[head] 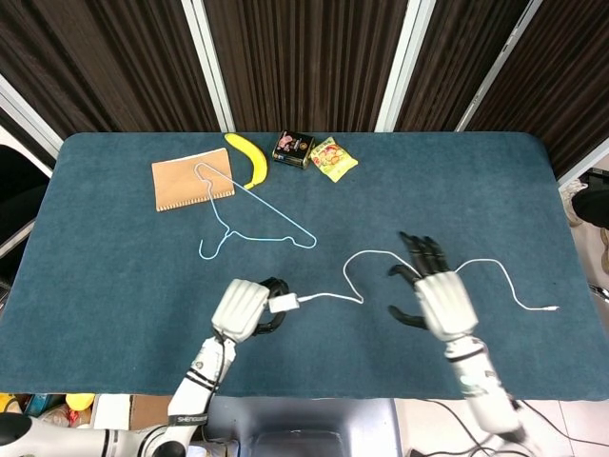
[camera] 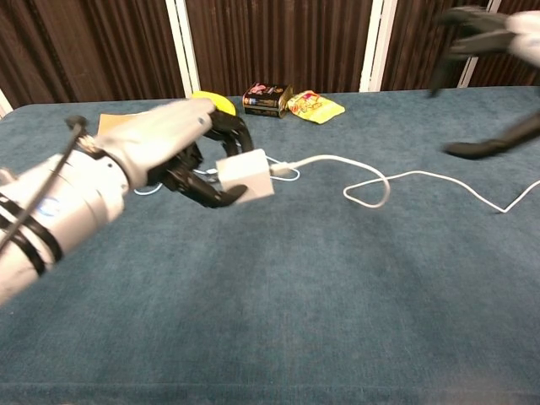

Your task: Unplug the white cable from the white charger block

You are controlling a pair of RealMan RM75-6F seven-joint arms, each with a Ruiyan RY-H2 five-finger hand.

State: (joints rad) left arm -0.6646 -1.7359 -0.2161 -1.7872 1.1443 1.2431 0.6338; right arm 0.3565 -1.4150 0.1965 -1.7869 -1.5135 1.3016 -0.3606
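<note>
My left hand [head: 245,308] [camera: 169,152] holds the white charger block [head: 282,304] [camera: 245,174] lifted above the table. The white cable [head: 381,258] [camera: 396,175] is plugged into the block's right side and trails in loops across the blue cloth to its free end [head: 552,308] at the right. My right hand [head: 433,290] hovers open, fingers spread, above the cable's middle stretch, touching nothing. In the chest view the right hand [camera: 489,34] is a blurred shape at the top right.
At the back of the table [head: 114,267] lie a brown notebook [head: 190,178], a light wire hanger [head: 249,219], a banana [head: 247,155], a dark box [head: 292,149] and a yellow snack packet [head: 332,158].
</note>
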